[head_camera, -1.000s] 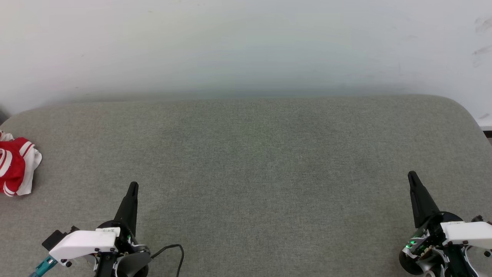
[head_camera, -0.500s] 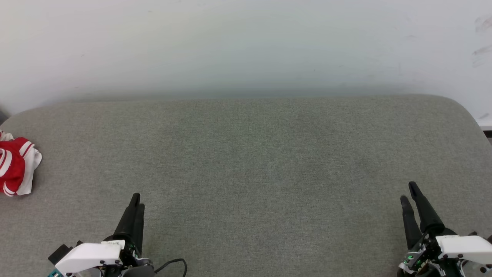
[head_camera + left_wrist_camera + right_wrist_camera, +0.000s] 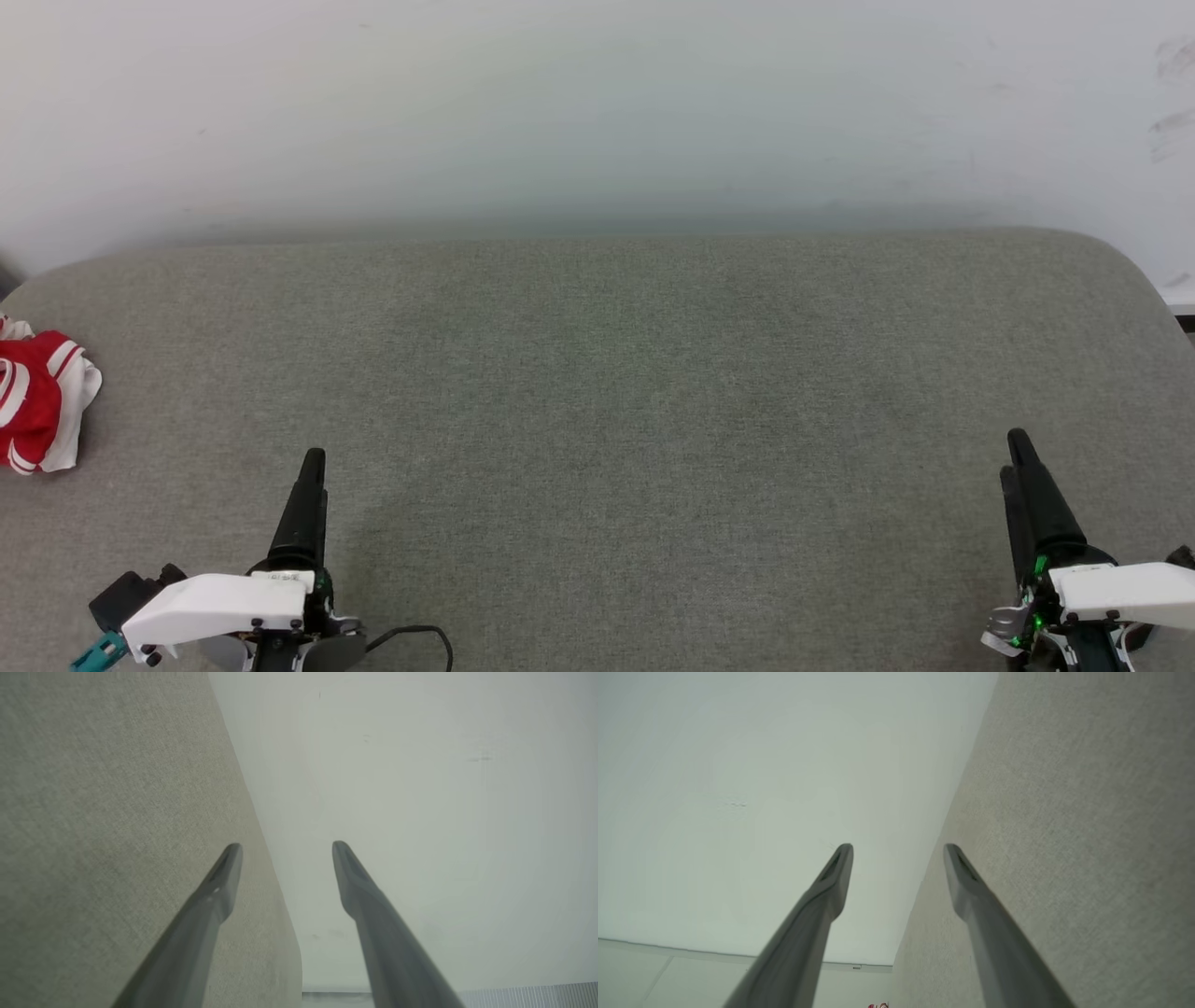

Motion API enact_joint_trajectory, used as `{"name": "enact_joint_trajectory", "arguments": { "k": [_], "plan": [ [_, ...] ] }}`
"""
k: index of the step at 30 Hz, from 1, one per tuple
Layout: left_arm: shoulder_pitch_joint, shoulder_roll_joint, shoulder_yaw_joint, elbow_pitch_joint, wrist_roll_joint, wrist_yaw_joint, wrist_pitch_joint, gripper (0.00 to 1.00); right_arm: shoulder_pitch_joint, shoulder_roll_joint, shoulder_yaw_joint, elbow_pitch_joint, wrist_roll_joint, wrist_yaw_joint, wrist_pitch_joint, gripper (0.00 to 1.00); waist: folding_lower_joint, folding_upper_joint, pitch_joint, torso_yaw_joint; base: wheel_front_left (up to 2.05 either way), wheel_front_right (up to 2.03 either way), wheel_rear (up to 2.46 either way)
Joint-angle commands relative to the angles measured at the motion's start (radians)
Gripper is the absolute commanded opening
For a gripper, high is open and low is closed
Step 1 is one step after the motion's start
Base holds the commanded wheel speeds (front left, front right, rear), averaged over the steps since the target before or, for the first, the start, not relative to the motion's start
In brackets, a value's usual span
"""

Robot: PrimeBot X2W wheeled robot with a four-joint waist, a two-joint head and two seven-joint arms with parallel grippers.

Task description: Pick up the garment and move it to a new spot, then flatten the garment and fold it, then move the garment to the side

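The garment (image 3: 37,401) is a crumpled red and white heap at the far left edge of the grey fabric surface (image 3: 616,373). A sliver of the garment (image 3: 878,1005) also peeks in at the bottom of the right wrist view. My left gripper (image 3: 311,462) sits at the lower left, well right of the heap; its wrist view shows the left gripper (image 3: 286,848) open and empty. At the lower right, my right gripper (image 3: 1015,453) stands over bare fabric, and the right gripper (image 3: 899,850) is open and empty in its wrist view.
A pale wall (image 3: 597,112) rises behind the surface. The surface has rounded far corners, with its right edge (image 3: 1153,289) near a dark gap. A black cable (image 3: 420,635) loops beside my left wrist.
Both grippers went from shut to open. The left arm shifted slightly and the right arm drew back toward the lower right. The garment has not moved.
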State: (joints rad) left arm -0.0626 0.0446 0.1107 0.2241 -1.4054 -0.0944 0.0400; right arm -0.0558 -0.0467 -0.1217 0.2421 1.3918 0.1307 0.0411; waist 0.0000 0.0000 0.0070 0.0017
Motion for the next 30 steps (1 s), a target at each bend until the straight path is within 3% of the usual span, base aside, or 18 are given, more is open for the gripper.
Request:
{"name": "enact_joint_trajectory", "arguments": {
  "k": [1, 18, 30],
  "plan": [
    [-0.008, 0.003, -0.002, -0.026, 0.029, 0.005, -0.008, 1.0, -0.009, -0.004, -0.003, -0.026, -0.032, 0.0, -0.008, 1.0, 0.0, 0.0, 0.0, 0.0, 0.0, 0.0, 0.0],
    [0.011, 0.004, -0.074, -0.095, 0.416, 0.114, -0.077, 1.0, 0.023, -0.004, 0.026, -0.125, -0.416, 0.0, -0.078, 1.0, 0.0, 0.0, 0.007, 0.004, 0.0, 0.0, 0.0],
    [0.028, 0.012, -0.121, -0.111, 0.619, 0.149, -0.119, 1.0, 0.046, -0.005, 0.038, -0.153, -0.623, 0.0, -0.12, 1.0, 0.0, 0.0, 0.008, 0.006, 0.0, 0.0, 0.0]
  ]
}}
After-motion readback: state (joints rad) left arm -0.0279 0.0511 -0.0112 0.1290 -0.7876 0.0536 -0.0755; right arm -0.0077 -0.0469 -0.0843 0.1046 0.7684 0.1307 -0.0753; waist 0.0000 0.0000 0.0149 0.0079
